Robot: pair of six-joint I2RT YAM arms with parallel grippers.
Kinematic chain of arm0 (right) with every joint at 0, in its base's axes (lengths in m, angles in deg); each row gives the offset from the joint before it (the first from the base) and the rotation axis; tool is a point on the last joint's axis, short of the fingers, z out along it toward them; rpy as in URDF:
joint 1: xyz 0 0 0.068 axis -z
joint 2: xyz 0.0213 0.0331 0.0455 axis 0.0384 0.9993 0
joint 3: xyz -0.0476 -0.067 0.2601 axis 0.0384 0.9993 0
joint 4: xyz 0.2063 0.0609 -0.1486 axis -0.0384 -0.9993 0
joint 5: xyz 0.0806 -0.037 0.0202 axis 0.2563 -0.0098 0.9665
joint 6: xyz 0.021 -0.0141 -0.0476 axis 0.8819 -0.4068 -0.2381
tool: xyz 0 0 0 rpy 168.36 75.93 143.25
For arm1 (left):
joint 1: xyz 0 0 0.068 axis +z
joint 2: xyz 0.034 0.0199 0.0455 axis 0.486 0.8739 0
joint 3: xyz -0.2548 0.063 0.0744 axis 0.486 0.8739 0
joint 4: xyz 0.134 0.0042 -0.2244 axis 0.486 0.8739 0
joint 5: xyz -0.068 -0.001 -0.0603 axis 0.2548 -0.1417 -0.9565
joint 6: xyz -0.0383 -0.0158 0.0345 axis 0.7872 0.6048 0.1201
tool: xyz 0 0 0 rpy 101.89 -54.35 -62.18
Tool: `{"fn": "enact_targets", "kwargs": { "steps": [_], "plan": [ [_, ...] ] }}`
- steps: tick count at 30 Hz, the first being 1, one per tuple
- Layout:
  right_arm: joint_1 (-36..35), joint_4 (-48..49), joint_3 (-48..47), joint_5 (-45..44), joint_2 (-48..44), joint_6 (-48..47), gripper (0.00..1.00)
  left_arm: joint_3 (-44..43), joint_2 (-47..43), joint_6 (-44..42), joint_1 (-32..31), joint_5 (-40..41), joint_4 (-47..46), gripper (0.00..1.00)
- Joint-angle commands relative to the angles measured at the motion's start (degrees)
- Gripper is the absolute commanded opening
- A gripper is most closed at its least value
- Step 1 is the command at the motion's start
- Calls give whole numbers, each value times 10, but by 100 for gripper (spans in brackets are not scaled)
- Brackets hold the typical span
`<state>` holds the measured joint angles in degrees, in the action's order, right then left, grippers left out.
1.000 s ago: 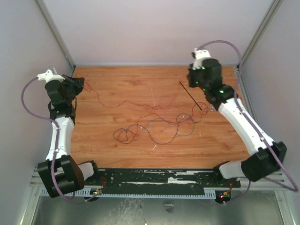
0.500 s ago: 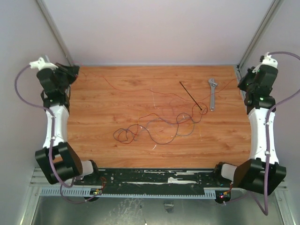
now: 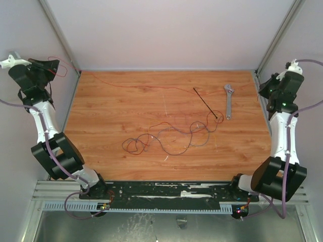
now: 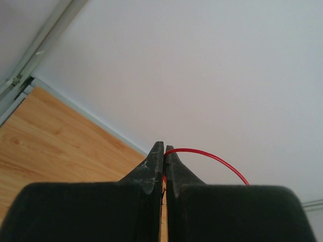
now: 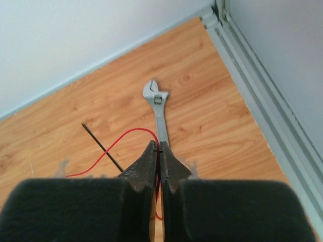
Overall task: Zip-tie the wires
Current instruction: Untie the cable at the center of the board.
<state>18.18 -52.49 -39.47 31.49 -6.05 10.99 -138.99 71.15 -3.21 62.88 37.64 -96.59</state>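
Note:
One thin red wire (image 3: 131, 86) is stretched across the back of the table between my two grippers. My left gripper (image 3: 50, 67), raised beyond the table's left edge, is shut on its left end; the red wire (image 4: 212, 157) arcs out of the left gripper (image 4: 164, 149). My right gripper (image 3: 262, 93), at the far right edge, is shut on the other end; the wire (image 5: 116, 141) curves left from the right gripper (image 5: 159, 146). The other wires (image 3: 166, 137) lie tangled mid-table. The black zip tie (image 3: 206, 103) (image 5: 101, 146) lies flat, right of centre.
A silver adjustable wrench (image 3: 228, 101) (image 5: 158, 108) lies beside the zip tie near the right edge. Grey walls and metal frame rails (image 5: 252, 91) enclose the wooden table (image 3: 116, 116) on three sides. Lilac cables loop off both arms.
Both arms have swung outward. The right gripper left the wrench area for the far right edge, the left rose past the left edge, and the red wire between them has gone from slack to stretched.

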Motion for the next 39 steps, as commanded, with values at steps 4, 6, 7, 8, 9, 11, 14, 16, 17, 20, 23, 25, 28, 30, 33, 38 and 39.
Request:
{"fn": "enact_targets", "kwargs": {
  "steps": [4,6,7,8,9,11,14,16,17,20,23,25,28,30,33,38,39],
  "plan": [
    [3,83,80,67,13,19,0,-14,-20,64,17,-93,-99,0],
    [-1,128,89,139,27,31,0,3,-27,93,16,-113,-154,0],
    [-9,137,85,165,42,36,0,13,-33,106,16,-118,-176,0],
    [-25,137,75,173,58,37,0,20,-39,113,16,-122,-190,0],
    [-38,129,62,172,73,33,0,23,-44,114,16,-125,-195,0],
    [-65,113,42,145,103,25,0,22,-54,112,16,-131,-197,0],
    [-81,103,29,106,134,32,0,19,-66,128,16,-145,-211,0],
    [-83,94,19,85,157,37,0,20,-75,153,16,-152,-230,0],
    [-83,90,15,73,166,37,0,20,-78,167,16,-156,-243,0],
    [-83,100,5,51,194,34,4,27,-92,194,12,-164,-258,0],
    [-85,80,-39,42,246,23,7,56,-115,183,-5,-165,-254,0],
    [-87,51,-76,24,285,14,10,92,-136,163,-21,-158,-240,0],
    [-90,11,-112,11,324,3,35,148,-163,126,-60,-150,-225,0],
    [-97,6,-105,5,316,-4,51,183,-175,113,-84,-140,-222,0],
    [-123,6,-79,-20,262,-19,70,212,-181,101,-115,-125,-225,0],
    [-213,2,-44,15,172,-51,75,211,-175,89,-140,-115,-219,0],
    [-236,4,-36,24,159,-56,76,209,-176,86,-141,-113,-216,0]
  ]
}}
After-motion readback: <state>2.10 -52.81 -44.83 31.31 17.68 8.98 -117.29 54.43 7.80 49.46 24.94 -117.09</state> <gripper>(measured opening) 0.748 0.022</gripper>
